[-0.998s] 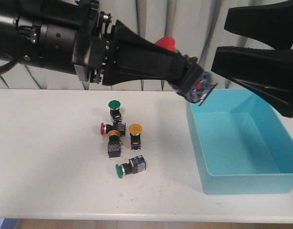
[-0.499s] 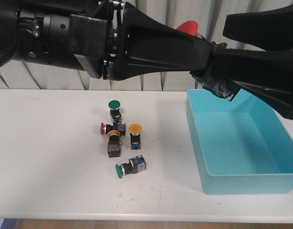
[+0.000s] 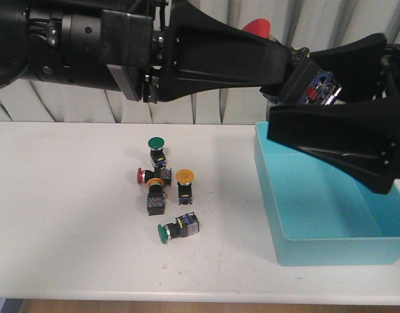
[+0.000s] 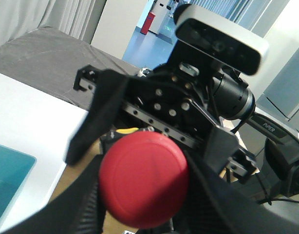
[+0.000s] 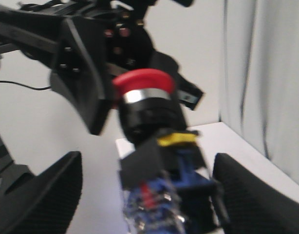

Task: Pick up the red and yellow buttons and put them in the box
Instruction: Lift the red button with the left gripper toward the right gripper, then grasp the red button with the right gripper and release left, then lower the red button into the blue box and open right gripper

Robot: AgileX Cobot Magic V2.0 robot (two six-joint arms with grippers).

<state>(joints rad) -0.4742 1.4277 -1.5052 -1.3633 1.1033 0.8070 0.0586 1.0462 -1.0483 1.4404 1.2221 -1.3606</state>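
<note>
High above the table, my left gripper is shut on a red button, whose blue-and-black switch body sticks out past the fingertips. In the left wrist view its red cap fills the space between the fingers of the left gripper. My right gripper stands open, one finger on each side of that body; the right wrist view shows the red button between the wide-apart fingers of the right gripper. The teal box sits on the table at the right, below both grippers. A yellow button and a small red button lie in the cluster on the table.
The cluster at the table's middle also holds an upright green button, a green one on its side and another button body. Grey curtains hang behind the white table. Both arms cross above the box's far-left corner.
The left arm has carried the red button rightward and slightly up. The right gripper has swung left and down, so its open fingers now flank the button's body.
</note>
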